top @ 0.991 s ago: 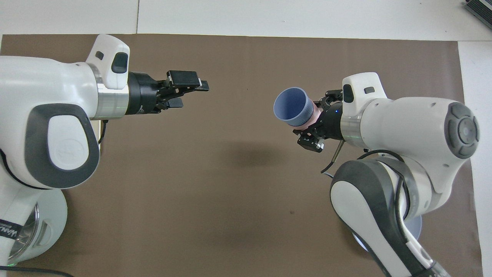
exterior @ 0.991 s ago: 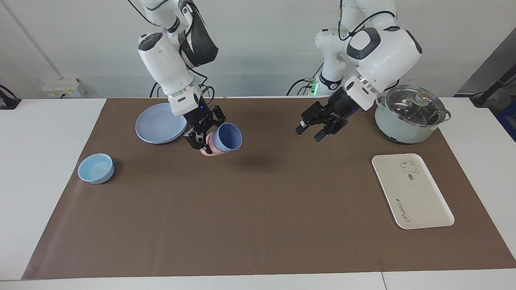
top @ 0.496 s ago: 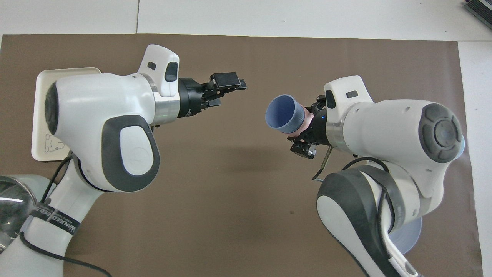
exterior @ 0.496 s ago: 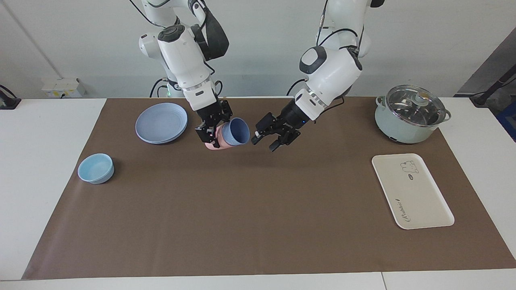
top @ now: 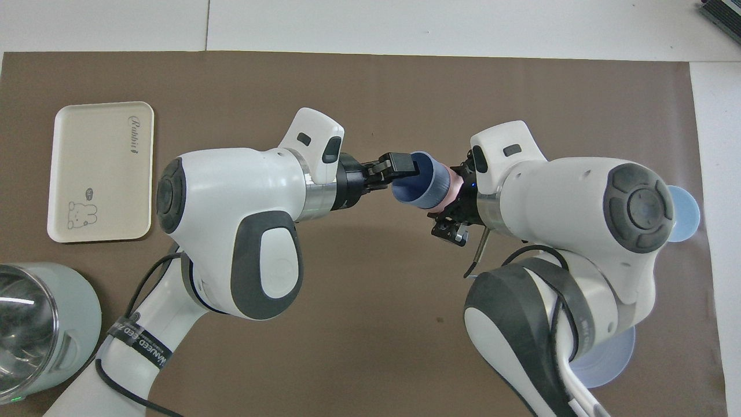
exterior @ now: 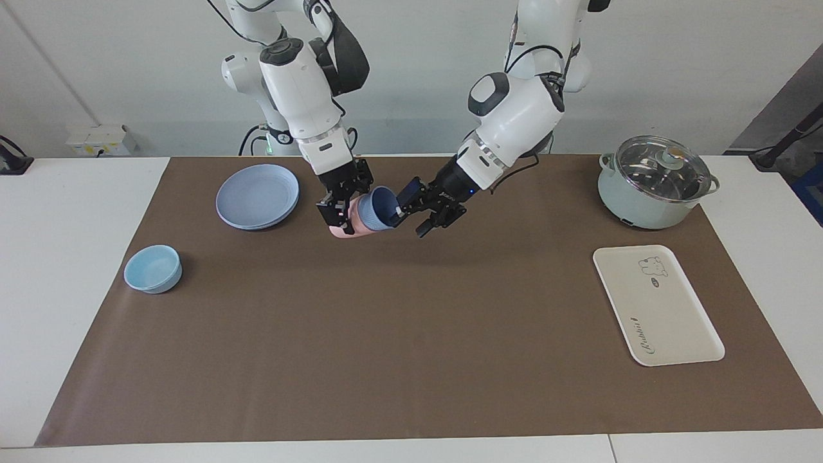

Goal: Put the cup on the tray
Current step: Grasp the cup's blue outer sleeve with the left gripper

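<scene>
The periwinkle-blue cup (exterior: 371, 212) (top: 431, 184) lies on its side in the air, nested in a salmon-pink cup (exterior: 339, 230) (top: 457, 186). My right gripper (exterior: 339, 215) (top: 458, 202) is shut on the pink cup and holds both over the mat, beside the plate. My left gripper (exterior: 409, 213) (top: 400, 174) is at the blue cup's mouth, its fingers still apart, with one finger (top: 399, 164) over the rim. The cream tray (exterior: 669, 321) (top: 104, 174) lies bare toward the left arm's end.
A pale-green pot with a glass lid (exterior: 656, 183) (top: 35, 324) stands nearer to the robots than the tray. A round blue plate (exterior: 257, 196) (top: 602, 365) and a light-blue bowl (exterior: 153, 269) (top: 686, 214) sit toward the right arm's end.
My left arm has swung across from near the pot to the blue cup's mouth, its fingers narrowing. The right gripper has shifted the nested cups slightly toward it.
</scene>
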`<state>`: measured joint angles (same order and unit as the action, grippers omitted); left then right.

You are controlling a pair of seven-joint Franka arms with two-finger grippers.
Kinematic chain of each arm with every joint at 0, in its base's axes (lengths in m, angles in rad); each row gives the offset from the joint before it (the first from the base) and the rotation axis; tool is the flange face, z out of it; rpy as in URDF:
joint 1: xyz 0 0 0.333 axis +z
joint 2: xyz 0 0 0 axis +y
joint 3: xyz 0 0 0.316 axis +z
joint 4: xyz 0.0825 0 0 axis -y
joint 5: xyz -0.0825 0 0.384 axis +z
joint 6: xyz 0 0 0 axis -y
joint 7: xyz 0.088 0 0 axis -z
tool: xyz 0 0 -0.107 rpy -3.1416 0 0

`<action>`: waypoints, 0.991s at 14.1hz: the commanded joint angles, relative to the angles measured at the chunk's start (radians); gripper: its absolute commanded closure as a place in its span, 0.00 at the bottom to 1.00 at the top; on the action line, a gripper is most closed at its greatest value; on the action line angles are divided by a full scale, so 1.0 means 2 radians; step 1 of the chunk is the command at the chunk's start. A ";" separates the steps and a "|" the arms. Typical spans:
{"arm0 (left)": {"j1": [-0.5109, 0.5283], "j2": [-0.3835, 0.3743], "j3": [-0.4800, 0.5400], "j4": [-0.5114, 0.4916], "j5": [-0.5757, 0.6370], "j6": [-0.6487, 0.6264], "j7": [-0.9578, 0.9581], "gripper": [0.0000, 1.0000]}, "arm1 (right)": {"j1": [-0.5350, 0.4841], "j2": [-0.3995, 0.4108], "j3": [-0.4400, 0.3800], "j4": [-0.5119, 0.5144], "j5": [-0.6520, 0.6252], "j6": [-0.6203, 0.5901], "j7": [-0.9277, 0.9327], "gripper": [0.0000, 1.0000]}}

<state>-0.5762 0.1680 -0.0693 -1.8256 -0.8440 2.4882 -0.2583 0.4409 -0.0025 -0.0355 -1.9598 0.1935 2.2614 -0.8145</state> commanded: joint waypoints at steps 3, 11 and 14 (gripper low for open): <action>-0.007 -0.021 0.010 -0.017 -0.002 -0.034 -0.002 0.44 | -0.003 -0.003 0.002 0.006 -0.015 -0.010 0.012 1.00; 0.002 -0.017 0.013 -0.008 0.024 -0.036 -0.004 0.90 | -0.004 -0.003 0.002 0.005 -0.015 -0.010 0.013 1.00; 0.002 -0.017 0.013 -0.007 0.024 -0.036 -0.004 1.00 | -0.004 -0.003 0.002 0.005 -0.015 -0.009 0.013 1.00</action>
<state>-0.5773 0.1499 -0.0467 -1.8246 -0.8207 2.4342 -0.2560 0.4376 -0.0008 -0.0379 -1.9600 0.1893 2.2599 -0.8139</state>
